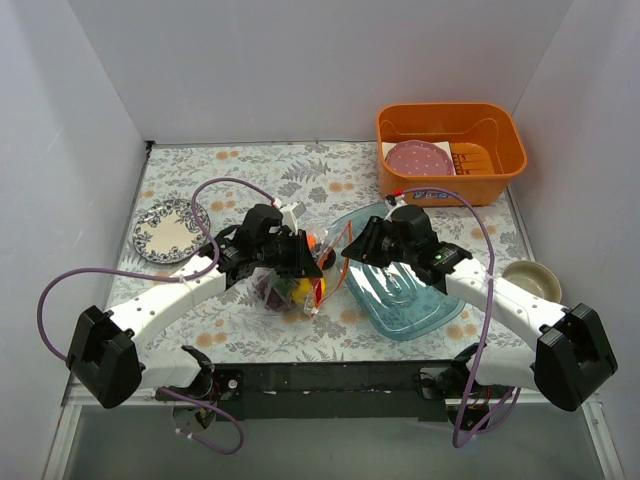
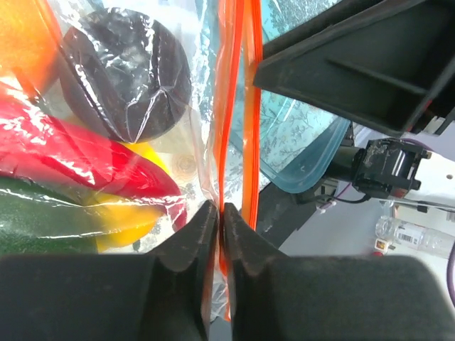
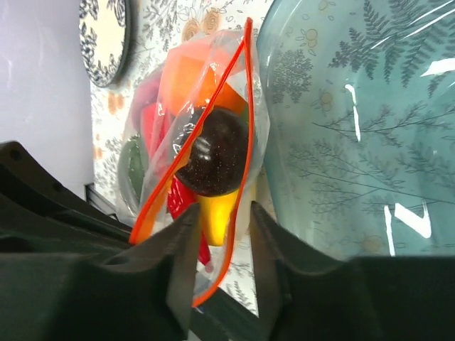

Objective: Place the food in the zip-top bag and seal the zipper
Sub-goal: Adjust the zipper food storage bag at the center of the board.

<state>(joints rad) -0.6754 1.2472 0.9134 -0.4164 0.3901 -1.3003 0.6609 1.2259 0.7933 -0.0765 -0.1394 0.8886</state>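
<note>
Zip-top bag (image 1: 288, 288): lies on the cloth just left of the blue tray (image 1: 410, 295), between the two grippers, with its mouth edge on the tray side.
Food: all seen inside the bag, including a dark plum (image 3: 213, 153), red chilli (image 2: 78, 160), yellow pepper (image 3: 215, 213) and orange (image 3: 188, 78).
Zipper (image 2: 249, 128): the right wrist view shows its two strips bowing apart in a loop, so the seal looks unfinished.
Left gripper (image 2: 219, 213): fingers pressed together, pinching the zipper.
Right gripper (image 3: 222, 227): fingers spread on either side of the strip by the tray's left rim, gripping nothing.
Handling: the film is thin, crinkly and probably slippery. The bag itself is light, but the lumpy load will likely shift. The stiffer strip is the better place to hold and press along.
Surface: floral tablecloth (image 1: 250, 170), flat, and it may ruck up under dragging.
Room: white panel walls (image 1: 300, 60). An orange basin (image 1: 450, 108) sits beyond the tray, a patterned plate (image 1: 168, 232) well to its left, and a small bowl (image 1: 530, 280) to its right.
</note>
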